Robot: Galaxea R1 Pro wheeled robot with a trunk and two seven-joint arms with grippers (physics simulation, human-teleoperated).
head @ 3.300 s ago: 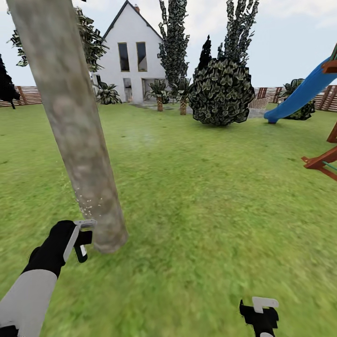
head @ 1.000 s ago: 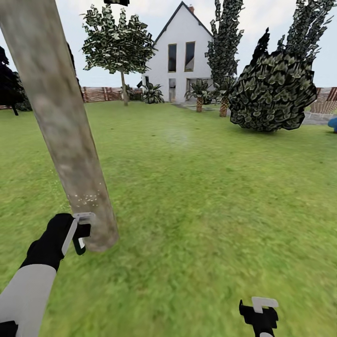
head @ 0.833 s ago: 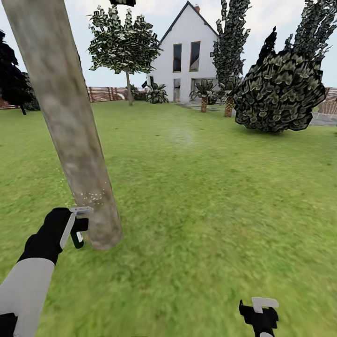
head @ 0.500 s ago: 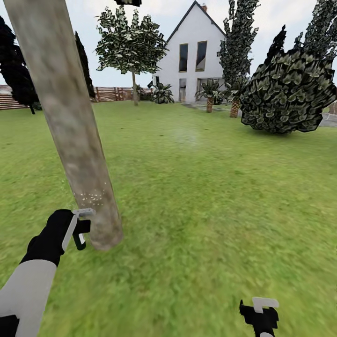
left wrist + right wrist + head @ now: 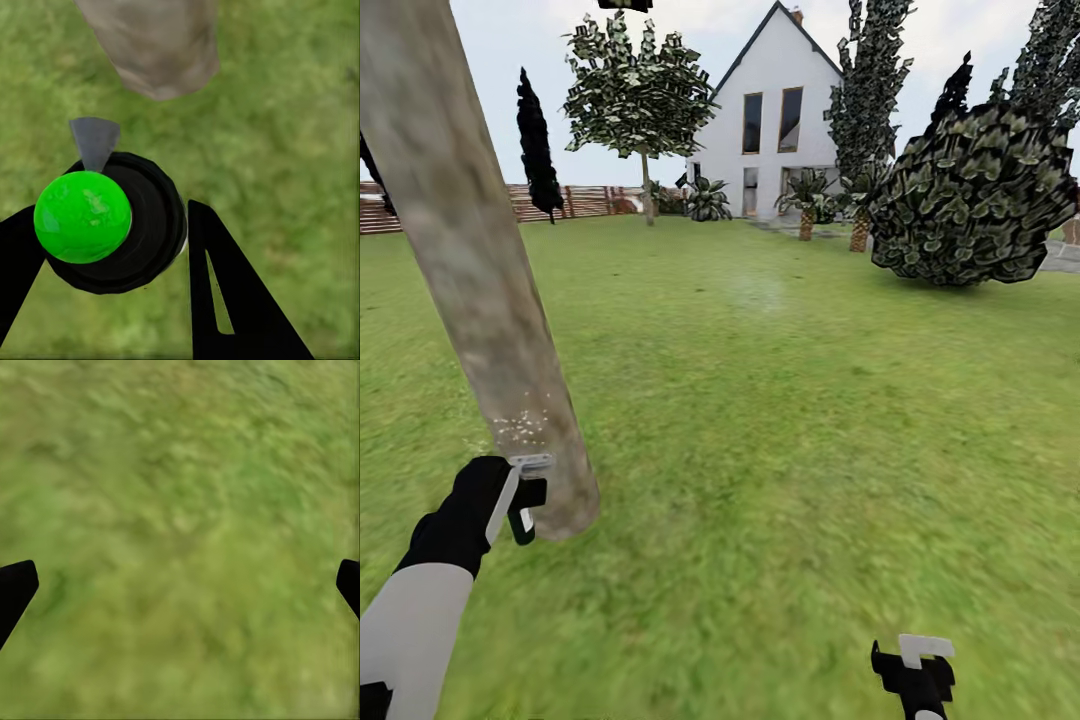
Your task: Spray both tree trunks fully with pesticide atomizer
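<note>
A thick grey-beige tree trunk [image 5: 480,290] leans up from the lawn [image 5: 790,440] at the left of the head view. Whitish pesticide specks [image 5: 520,430] dot its lower part. My left gripper [image 5: 525,497] hangs just left of the trunk's base, shut on the pesticide atomizer [image 5: 520,522]. In the left wrist view the atomizer [image 5: 142,225] is a black round bottle with a bright green round top, held between the gripper's [image 5: 112,214] black fingers, with the trunk's foot [image 5: 157,45] just beyond. My right gripper [image 5: 915,665] is low at the right, open over bare grass [image 5: 180,510].
A white house [image 5: 770,120], a large dark bush [image 5: 970,200], small palms [image 5: 805,200] and a thin-trunked leafy tree [image 5: 640,90] stand far off. A black cypress [image 5: 538,145] and a brown slat fence [image 5: 570,200] line the back left. Open grass spreads ahead and right.
The view has shifted, so the trunk now sits further left and a black cypress shows beside it. My left gripper stays by the trunk's base, holding the atomizer.
</note>
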